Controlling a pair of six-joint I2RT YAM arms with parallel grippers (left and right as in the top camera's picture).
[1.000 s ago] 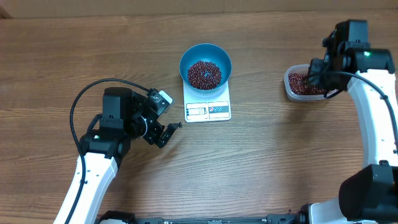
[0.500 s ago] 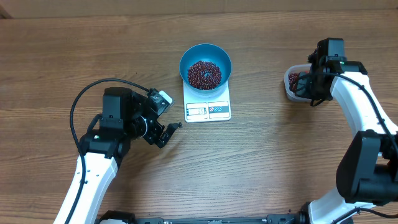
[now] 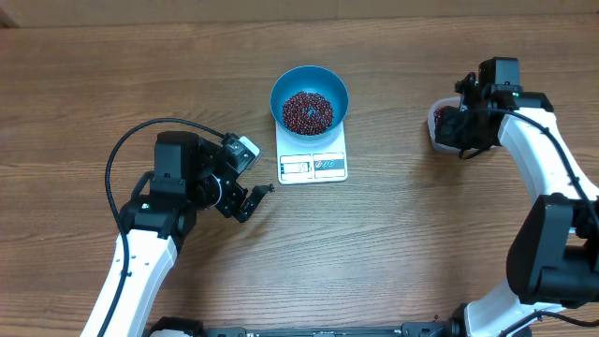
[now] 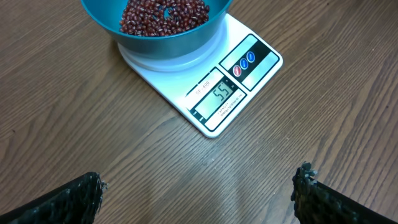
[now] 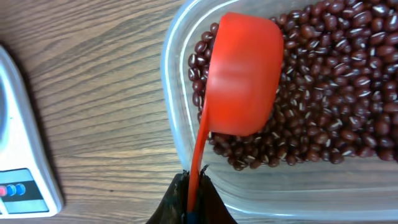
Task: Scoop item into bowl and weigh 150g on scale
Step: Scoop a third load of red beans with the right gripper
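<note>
The blue bowl [image 3: 309, 86] stands on the white scale [image 3: 313, 165] at mid-table, with a heap of maroon beans [image 3: 307, 111] in it. In the left wrist view the bowl [image 4: 168, 40] and scale [image 4: 249, 68] lie ahead, the display reading 55. My left gripper [image 4: 199, 186] is open over bare wood, short of the scale. My right gripper [image 5: 194, 180] is shut on the thin handle of a red scoop [image 5: 242, 74]. The scoop's cup is over the beans [image 5: 336, 93] in the clear tub [image 5: 171, 106], its rounded outside facing the camera.
The clear tub [image 3: 434, 128] sits at the right of the table, mostly hidden under my right arm. A corner of the scale [image 5: 25, 180] shows left of the tub in the right wrist view. A black cable [image 3: 140, 131] loops beside my left arm.
My right arm has swung left and turned over the tub, covering more of it. The left arm, bowl and scale have not moved.
</note>
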